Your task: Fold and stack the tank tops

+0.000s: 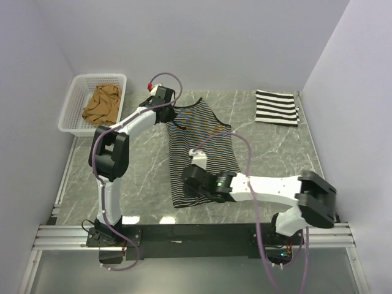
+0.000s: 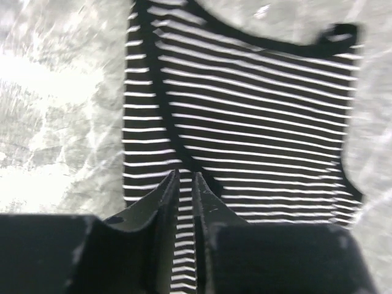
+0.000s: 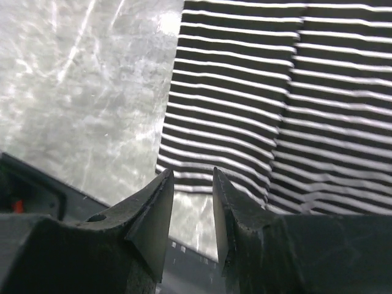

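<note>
Where thin-striped top (image 1: 179, 150) lies, table (image 1: 275, 153) is marble

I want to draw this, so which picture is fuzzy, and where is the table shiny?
Left wrist view: smeary blur mainly towards the right, with white glare on the table left of the striped top. Right wrist view: crisper stripes, bright glints on the table. Top view: sharp and evenly lit.

I saw the thin dark multicolour-striped fabric tank top (image 1: 199, 150) spread flat in the middle of the table (image 1: 275, 159). The bold black-and-white striped top (image 1: 277, 108) lay folded near the far right corner; the plain tan-brown top (image 1: 101, 104) sat crumpled in the white mesh basket (image 1: 68, 105).
</note>
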`<control>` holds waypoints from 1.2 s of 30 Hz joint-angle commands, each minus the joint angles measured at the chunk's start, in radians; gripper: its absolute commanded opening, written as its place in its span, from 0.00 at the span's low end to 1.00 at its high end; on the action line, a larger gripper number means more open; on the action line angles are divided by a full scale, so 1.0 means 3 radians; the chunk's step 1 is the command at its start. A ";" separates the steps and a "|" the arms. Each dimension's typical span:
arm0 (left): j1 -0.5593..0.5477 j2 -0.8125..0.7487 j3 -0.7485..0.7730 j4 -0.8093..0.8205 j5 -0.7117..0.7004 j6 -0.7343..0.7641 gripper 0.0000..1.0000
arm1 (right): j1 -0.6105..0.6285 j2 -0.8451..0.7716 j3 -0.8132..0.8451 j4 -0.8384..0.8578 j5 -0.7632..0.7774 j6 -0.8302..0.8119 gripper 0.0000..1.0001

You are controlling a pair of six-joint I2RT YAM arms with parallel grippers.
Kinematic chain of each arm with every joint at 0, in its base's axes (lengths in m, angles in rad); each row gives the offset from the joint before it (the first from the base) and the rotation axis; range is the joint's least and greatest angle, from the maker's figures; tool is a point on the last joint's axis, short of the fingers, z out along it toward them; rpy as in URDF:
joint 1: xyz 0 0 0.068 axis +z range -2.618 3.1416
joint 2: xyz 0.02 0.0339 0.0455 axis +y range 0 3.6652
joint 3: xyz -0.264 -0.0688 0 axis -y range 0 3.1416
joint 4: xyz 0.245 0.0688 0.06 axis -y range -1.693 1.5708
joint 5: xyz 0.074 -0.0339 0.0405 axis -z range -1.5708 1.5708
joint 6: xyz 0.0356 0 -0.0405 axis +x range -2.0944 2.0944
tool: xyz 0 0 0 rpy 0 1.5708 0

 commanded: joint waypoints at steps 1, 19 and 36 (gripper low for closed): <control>0.0037 0.0207 0.0104 -0.0154 -0.0073 -0.0054 0.18 | 0.0022 0.0354 0.0216 0.0115 0.0004 -0.0303 0.39; 0.0145 0.1096 0.1054 -0.0670 -0.0349 0.0360 0.13 | 0.0324 0.1127 0.0180 0.0580 -0.0747 -0.0533 0.36; 0.0257 0.0760 0.1296 -0.0006 0.0269 0.0892 0.42 | 0.0058 0.1077 0.0953 0.0959 -0.0851 -0.0636 0.52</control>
